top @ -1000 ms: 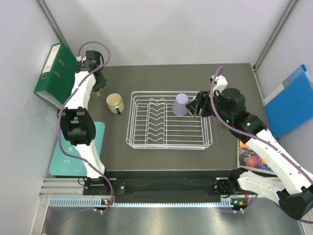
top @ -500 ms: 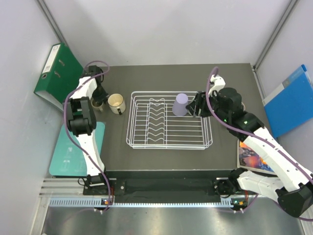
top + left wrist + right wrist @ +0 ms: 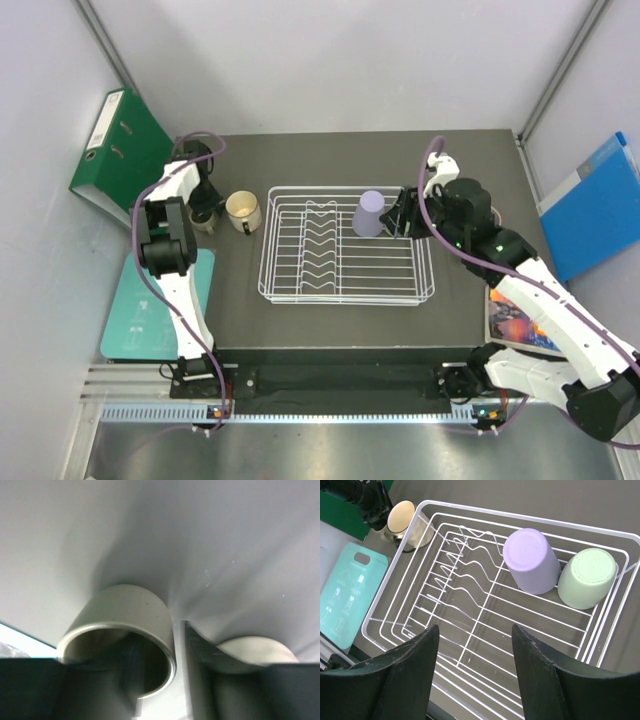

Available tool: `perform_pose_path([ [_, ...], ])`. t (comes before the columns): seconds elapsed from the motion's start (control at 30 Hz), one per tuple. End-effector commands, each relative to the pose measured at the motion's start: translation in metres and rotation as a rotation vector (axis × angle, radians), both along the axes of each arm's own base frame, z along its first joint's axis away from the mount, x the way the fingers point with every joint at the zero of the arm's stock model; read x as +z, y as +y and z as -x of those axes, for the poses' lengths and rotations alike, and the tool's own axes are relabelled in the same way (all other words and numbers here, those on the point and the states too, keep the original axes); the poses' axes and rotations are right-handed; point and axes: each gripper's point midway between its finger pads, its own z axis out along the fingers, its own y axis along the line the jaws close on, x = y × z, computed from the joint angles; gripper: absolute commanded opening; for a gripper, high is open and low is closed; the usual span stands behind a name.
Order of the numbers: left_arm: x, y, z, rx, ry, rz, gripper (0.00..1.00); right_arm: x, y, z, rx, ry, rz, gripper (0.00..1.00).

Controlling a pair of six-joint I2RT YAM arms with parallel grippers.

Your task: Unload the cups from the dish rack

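Observation:
The white wire dish rack (image 3: 345, 298) sits mid-table. A lavender cup (image 3: 369, 213) stands upside down in its far right part, and the right wrist view shows that cup (image 3: 532, 560) beside a mint-green one (image 3: 587, 577), both inside the rack (image 3: 520, 516). My right gripper (image 3: 405, 215) (image 3: 475, 630) hovers open over the rack, holding nothing. Left of the rack stand a cream mug (image 3: 241, 210) (image 3: 255, 652) and a small olive-tan mug (image 3: 202, 216) (image 3: 120, 622). My left gripper (image 3: 204, 205) (image 3: 167, 675) straddles the olive mug's wall, one finger inside, with a gap on the outer side.
A green binder (image 3: 120, 145) leans at the far left wall. A teal cutting board (image 3: 160, 310) (image 3: 347, 597) lies on the table's front-left corner. A blue folder (image 3: 595, 205) and a colourful book (image 3: 515, 320) lie to the right.
My left gripper came down from the back-left corner with the olive mug to the spot beside the cream mug, and its jaws have widened off the mug's wall. The right gripper has barely moved.

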Motion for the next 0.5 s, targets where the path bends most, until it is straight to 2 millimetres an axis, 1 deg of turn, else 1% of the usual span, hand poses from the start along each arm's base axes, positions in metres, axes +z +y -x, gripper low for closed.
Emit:
perform_pose_path([
  [0.0,0.041,0.0,-0.015,0.016,-0.115,-0.007,0.51,0.007,0.005,-0.006,0.002,-0.028,-0.026,0.6],
  [0.07,0.051,0.0,-0.019,0.016,-0.14,-0.014,0.6,0.008,0.006,-0.006,0.006,-0.032,-0.03,0.6],
  [0.27,0.089,0.002,-0.026,0.032,-0.23,-0.02,0.67,0.007,0.008,-0.01,0.011,-0.035,-0.021,0.6],
  [0.3,0.102,0.001,-0.028,0.037,-0.269,-0.019,0.68,0.006,0.008,-0.01,0.01,-0.037,-0.016,0.6],
  [0.33,0.109,0.001,-0.03,0.037,-0.291,-0.018,0.69,0.004,0.009,-0.011,0.01,-0.031,-0.013,0.6],
  [0.37,0.123,-0.001,-0.031,0.037,-0.329,-0.014,0.7,0.003,0.008,-0.013,0.003,-0.031,-0.008,0.6],
  [0.47,0.149,-0.008,-0.037,0.031,-0.414,0.019,0.74,-0.001,0.005,-0.019,-0.024,-0.028,0.01,0.61],
])
